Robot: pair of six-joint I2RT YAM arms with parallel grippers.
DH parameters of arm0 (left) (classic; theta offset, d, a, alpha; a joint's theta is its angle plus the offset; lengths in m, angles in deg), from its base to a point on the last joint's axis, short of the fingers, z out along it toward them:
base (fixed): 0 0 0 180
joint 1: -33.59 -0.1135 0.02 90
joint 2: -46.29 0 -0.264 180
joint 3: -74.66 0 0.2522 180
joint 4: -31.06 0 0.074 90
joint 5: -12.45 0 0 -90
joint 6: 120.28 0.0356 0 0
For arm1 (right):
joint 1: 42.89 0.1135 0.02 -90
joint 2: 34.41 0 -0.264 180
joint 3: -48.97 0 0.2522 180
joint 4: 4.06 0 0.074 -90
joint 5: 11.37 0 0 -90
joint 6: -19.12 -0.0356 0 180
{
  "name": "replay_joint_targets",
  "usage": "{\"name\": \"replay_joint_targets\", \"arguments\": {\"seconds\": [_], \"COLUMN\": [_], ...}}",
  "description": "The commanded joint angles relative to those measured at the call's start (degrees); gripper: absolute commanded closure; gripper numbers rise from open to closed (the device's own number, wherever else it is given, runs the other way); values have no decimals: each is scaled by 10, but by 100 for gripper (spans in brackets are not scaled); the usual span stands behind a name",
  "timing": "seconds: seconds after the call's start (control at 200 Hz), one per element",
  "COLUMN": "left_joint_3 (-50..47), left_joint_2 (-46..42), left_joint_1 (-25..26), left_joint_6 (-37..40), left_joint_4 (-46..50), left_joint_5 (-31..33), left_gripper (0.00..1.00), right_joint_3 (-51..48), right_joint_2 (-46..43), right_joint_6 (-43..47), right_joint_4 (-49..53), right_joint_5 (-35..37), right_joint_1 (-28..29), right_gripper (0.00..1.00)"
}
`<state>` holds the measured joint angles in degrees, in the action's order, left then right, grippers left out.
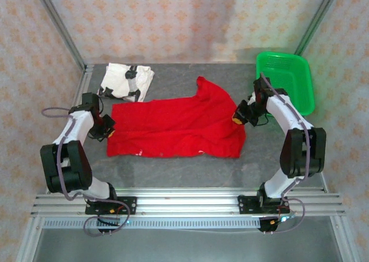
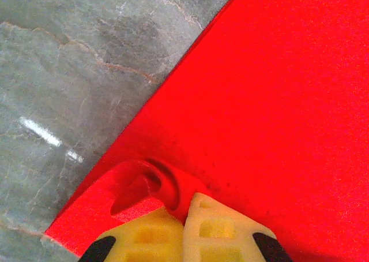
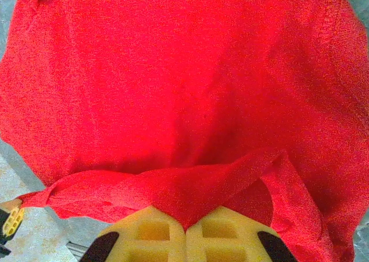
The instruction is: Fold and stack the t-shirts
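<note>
A bright red t-shirt [image 1: 176, 129] lies spread across the middle of the grey table, one sleeve sticking up toward the back. At its left edge my left gripper [image 1: 107, 127] is shut on a pinched fold of the red t-shirt [image 2: 138, 187], with the yellow fingers [image 2: 222, 230] pressed together. My right gripper [image 1: 240, 115] is shut on the shirt's right edge, where a lifted flap of red cloth [image 3: 190, 195] runs into the closed yellow fingers [image 3: 230, 233]. A folded white t-shirt [image 1: 127, 81] with black markings lies at the back left.
A green plastic basket [image 1: 285, 80] stands at the back right, just beyond the right arm. Metal frame posts and papered walls close in the table. Bare grey tabletop [image 2: 69, 83] shows to the left of the red cloth and along the front.
</note>
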<state>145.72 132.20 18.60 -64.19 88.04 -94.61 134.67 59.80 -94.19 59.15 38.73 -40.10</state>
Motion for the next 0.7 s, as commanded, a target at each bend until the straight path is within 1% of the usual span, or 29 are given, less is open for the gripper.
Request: {"name": "replay_joint_targets", "arguments": {"seconds": [0.0,0.015,0.045,0.05,0.055,0.075,0.085,0.095,0.11,0.16,0.235,0.29,0.36,0.44,0.515,0.58,0.64,0.696], "left_joint_3": [27,29,35,36,38,46,50,55,62,89,114,123,129,105,53,-1,-40,-65], "left_joint_2": [21,23,27,27,27,29,29,30,29,20,-25,-69,-113,-157,-211,-254,-272,-270], "left_joint_1": [3,3,3,4,3,4,4,4,4,4,3,-3,-11,-11,-10,-10,-10,-10], "left_joint_6": [10,9,4,3,2,-3,-5,-8,-11,-19,-30,-34,-34,-33,-30,-31,-28,-23], "left_joint_4": [-30,-37,-46,-47,-49,-50,-50,-49,-48,-37,-20,-3,35,75,96,95,94,94], "left_joint_5": [16,12,2,1,-1,-6,-7,-10,-14,-29,-34,-38,-65,-91,-79,-73,-75,-81], "left_gripper": [91,87,75,73,71,62,58,55,51,43,31,23,18,17,16,16,19,21], "right_joint_3": [32,38,54,54,59,70,73,80,88,105,104,90,62,-6,-102,-174,-230,-269], "right_joint_2": [32,39,54,54,59,66,68,71,73,61,4,-48,-114,-194,-276,-338,-371,-379], "right_joint_6": [-4,-6,-8,-8,-8,-10,-11,-12,-14,-19,-12,3,19,20,3,-9,-23,-30], "right_joint_4": [-31,-34,-40,-40,-43,-46,-47,-49,-51,-62,-68,-46,2,46,39,34,15,-2], "right_joint_5": [12,10,2,2,0,-4,-4,-3,-1,5,25,47,53,53,31,31,22,19], "right_joint_1": [-5,-6,-6,-6,-6,-6,-6,-6,-6,-6,-6,-5,-6,-6,-5,-4,-4,-3], "right_gripper": [94,91,82,82,78,70,69,65,62,54,37,29,28,28,29,30,31,32]}}
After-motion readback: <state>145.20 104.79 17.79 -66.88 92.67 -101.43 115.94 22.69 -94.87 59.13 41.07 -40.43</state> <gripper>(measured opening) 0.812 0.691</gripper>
